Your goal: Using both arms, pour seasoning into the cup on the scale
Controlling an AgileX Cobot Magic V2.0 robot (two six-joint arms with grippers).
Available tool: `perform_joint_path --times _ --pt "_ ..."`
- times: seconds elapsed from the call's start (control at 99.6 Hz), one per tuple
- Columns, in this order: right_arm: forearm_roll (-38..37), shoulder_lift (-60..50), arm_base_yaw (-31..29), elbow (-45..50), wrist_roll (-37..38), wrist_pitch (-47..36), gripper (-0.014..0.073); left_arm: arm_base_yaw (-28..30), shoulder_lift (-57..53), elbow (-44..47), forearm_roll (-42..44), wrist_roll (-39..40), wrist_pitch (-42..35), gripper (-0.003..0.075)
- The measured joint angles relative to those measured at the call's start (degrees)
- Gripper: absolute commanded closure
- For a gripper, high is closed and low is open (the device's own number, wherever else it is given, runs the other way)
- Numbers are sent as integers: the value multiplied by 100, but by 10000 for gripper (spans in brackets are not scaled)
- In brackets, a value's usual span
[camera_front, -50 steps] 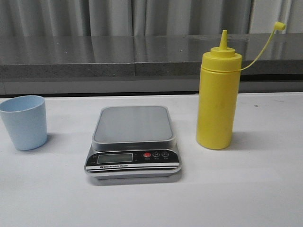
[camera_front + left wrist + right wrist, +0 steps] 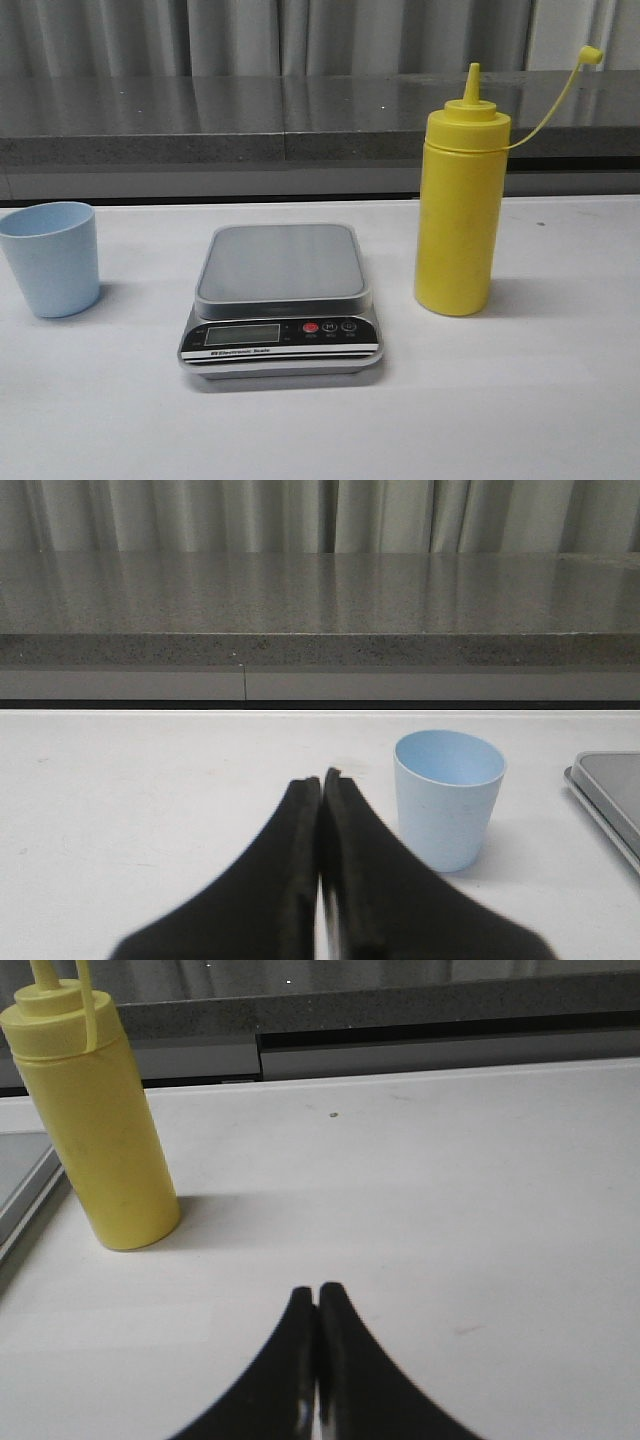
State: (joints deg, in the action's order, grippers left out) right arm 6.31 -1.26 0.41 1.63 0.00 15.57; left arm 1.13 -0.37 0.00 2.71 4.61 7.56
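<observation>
The yellow seasoning bottle (image 2: 460, 215) stands upright on the table right of the scale (image 2: 282, 300); its cap hangs on a tether, nozzle uncovered. The pale blue cup (image 2: 50, 258) stands on the table at the far left, not on the scale, and looks empty. Neither gripper shows in the front view. In the left wrist view my left gripper (image 2: 321, 778) is shut and empty, with the cup (image 2: 447, 798) just beside and beyond its tips. In the right wrist view my right gripper (image 2: 317, 1292) is shut and empty, well short of the bottle (image 2: 100, 1130).
A dark stone ledge (image 2: 300, 120) with grey curtains behind runs along the back of the white table (image 2: 520, 400). The scale's platform is bare; its edge shows in the left wrist view (image 2: 610, 800) and the right wrist view (image 2: 20, 1190).
</observation>
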Motion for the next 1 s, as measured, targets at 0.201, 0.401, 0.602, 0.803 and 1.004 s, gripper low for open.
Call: perform_joint_path --times 0.201,0.401,0.602,0.803,1.004 --pt "0 0 0 0 0 0 661 0 0 0 0 0 -191 740" --pt "-26 0 0 0 0 0 661 0 0 0 0 0 -299 740" --pt "-37 0 0 0 0 0 661 0 0 -84 0 0 -273 740" --pt "-49 0 0 0 0 0 661 0 84 -801 -113 0 37 740" --pt "-49 0 0 0 0 0 661 0 959 -1762 -206 0 817 740"
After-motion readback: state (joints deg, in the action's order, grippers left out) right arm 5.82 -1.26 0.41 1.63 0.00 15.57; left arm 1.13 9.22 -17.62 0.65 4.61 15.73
